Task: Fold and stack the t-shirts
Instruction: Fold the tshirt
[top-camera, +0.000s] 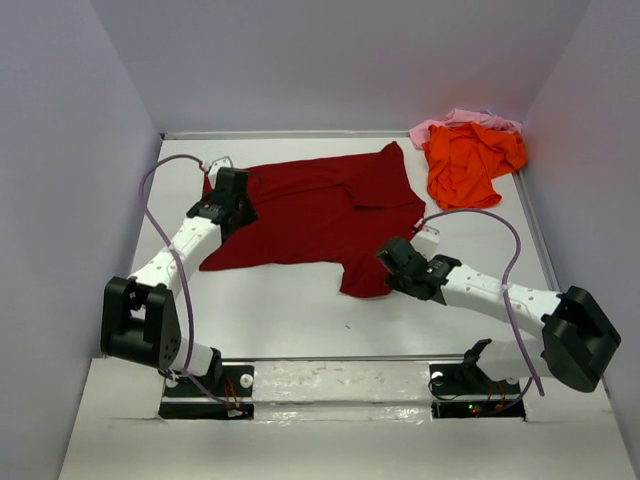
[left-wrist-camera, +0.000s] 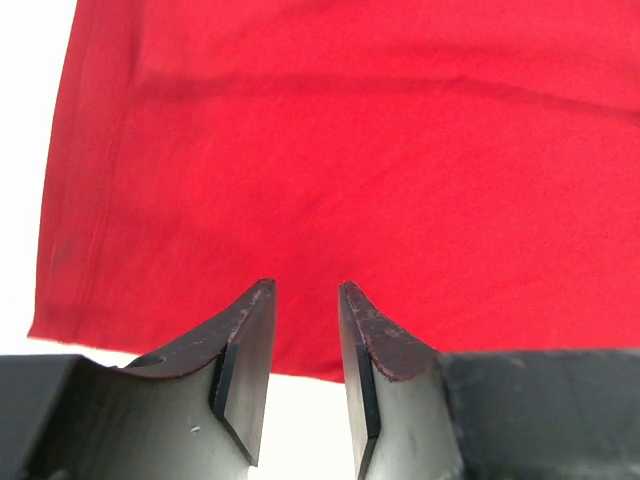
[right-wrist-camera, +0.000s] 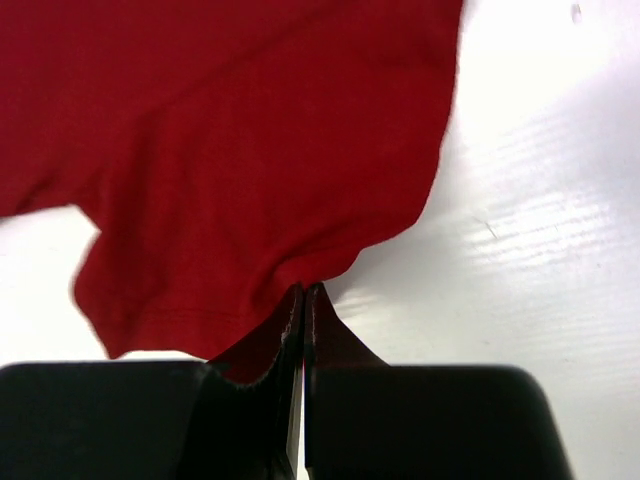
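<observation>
The dark red t-shirt (top-camera: 310, 215) lies spread across the middle of the table. My left gripper (top-camera: 228, 210) is open over its left edge; in the left wrist view the jaws (left-wrist-camera: 305, 290) stand apart above the red cloth (left-wrist-camera: 350, 150), holding nothing. My right gripper (top-camera: 392, 262) is shut on the shirt's near right edge; in the right wrist view the fingertips (right-wrist-camera: 303, 290) pinch a fold of the red cloth (right-wrist-camera: 250, 150). The orange t-shirt (top-camera: 468, 160) lies crumpled at the back right, with the pale pink t-shirt (top-camera: 455, 121) bunched behind it.
The white table (top-camera: 290, 320) is walled by grey panels on the left, back and right. Purple cables (top-camera: 160, 200) loop over both arms. The arm bases (top-camera: 330, 385) sit at the near edge.
</observation>
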